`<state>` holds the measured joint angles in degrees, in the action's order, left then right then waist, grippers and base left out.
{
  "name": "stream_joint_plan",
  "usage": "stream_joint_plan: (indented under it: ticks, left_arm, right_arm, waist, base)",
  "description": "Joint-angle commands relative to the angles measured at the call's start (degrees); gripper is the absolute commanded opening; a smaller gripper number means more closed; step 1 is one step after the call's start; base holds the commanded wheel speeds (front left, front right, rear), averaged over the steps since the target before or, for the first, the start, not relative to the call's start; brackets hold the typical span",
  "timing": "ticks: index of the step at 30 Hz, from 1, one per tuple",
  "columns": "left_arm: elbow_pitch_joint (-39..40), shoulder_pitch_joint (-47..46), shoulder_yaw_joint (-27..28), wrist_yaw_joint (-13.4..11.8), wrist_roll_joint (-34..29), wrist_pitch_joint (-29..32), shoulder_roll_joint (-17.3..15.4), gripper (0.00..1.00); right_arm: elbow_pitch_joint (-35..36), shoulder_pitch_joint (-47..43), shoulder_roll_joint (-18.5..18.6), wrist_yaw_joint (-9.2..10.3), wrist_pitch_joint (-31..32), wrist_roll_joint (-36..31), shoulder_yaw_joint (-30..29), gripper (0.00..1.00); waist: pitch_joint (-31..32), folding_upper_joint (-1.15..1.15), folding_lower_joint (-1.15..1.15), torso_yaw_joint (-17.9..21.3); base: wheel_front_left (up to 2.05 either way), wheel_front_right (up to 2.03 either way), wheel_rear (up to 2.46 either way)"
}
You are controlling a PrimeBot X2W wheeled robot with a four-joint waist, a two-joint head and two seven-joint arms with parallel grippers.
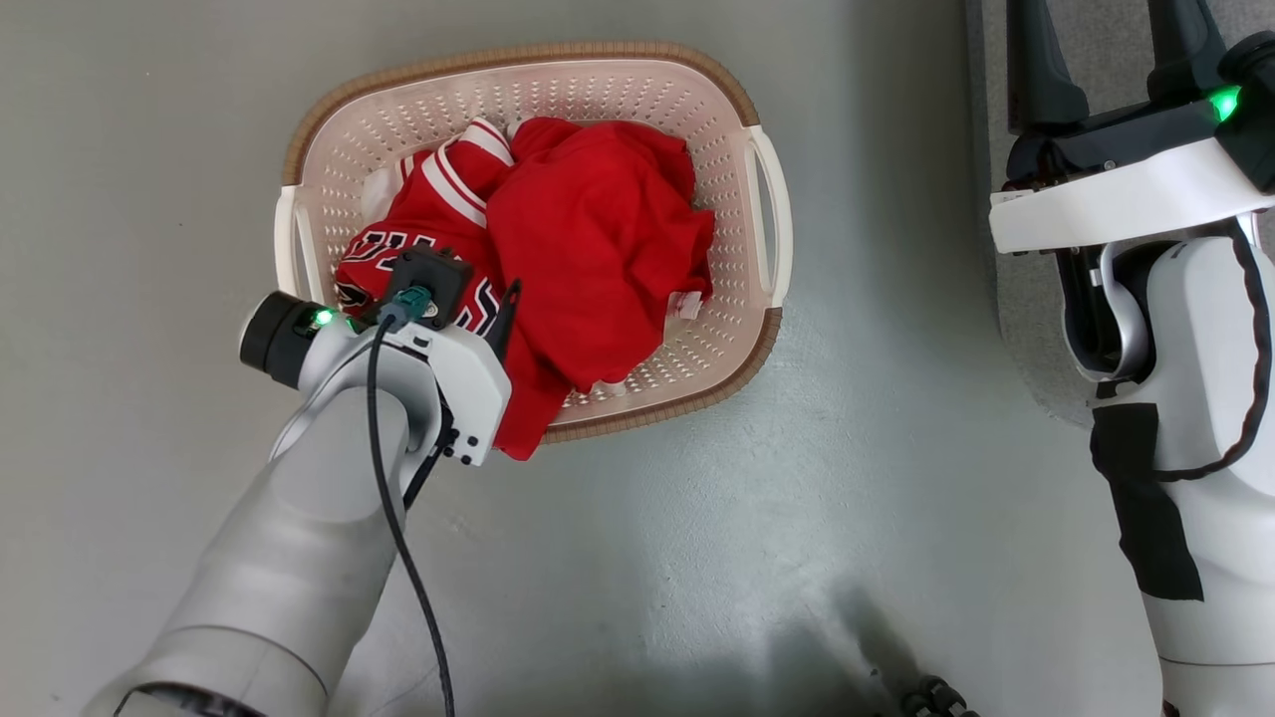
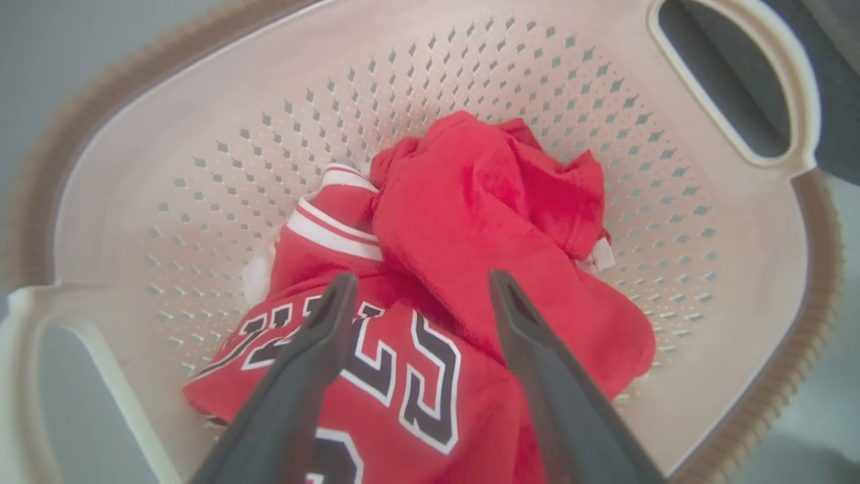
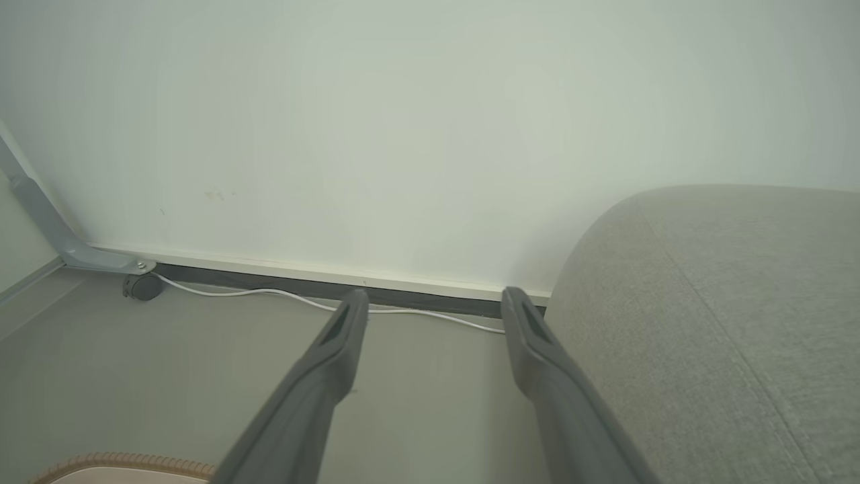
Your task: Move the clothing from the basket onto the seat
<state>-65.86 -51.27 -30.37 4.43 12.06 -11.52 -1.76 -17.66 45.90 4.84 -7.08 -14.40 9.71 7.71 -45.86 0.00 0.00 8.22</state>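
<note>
The basket (image 1: 518,55) sits on the floor (image 1: 697,558) just beside the seat (image 3: 725,302), which I take to be deliberate: each load has only a short way to travel. All the clothing (image 1: 558,249) is in the basket, bunched toward its middle, so none of the job is done yet. The plain red garment (image 1: 598,239) lies on top and to one side, a corner of red cloth spilling over the near rim; the jersey (image 2: 403,376) with its black-and-white lettering lies partly under it.

The left hand (image 2: 422,279) hangs over the basket with its two dark fingers spread wide and nothing between them. From its own camera, they point down at the place where the jersey's lettering meets the plain red cloth — a sensible spot, I'd say, since a pinch there might catch both pieces at once. Whether the tips touch the fabric I cannot tell.

The right hand (image 3: 435,296) is likewise wide and empty, held off by the rounded edge of the seat and aimed at the wall (image 3: 403,134) — kept clear, it seems, so the left arm has room to work.
</note>
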Motion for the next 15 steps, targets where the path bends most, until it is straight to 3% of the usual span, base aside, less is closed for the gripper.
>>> stream_joint_plan:
  ticks: [1, 15]
  left_arm:
    - [-0.5, -1.1, -0.1, -0.5, -1.1, 0.2, -1.1, 1.0]
    - [-7.3, -6.9, -10.2, -1.6, -7.4, 12.8, -1.5, 1.0]
  right_arm:
    - [1.1, -1.2, -0.7, -0.41, -0.6, 0.5, 0.7, 1.0]
    - [0.8, -1.2, -1.5, -0.41, -0.6, 1.4, 1.7, 1.0]
  waist:
    - [0.0, 0.0, 0.0, 0.1]
    - [-0.9, 0.0, 0.0, 1.4]
  base:
    - [0.0, 0.0, 0.0]
    - [0.0, 0.0, 0.0]
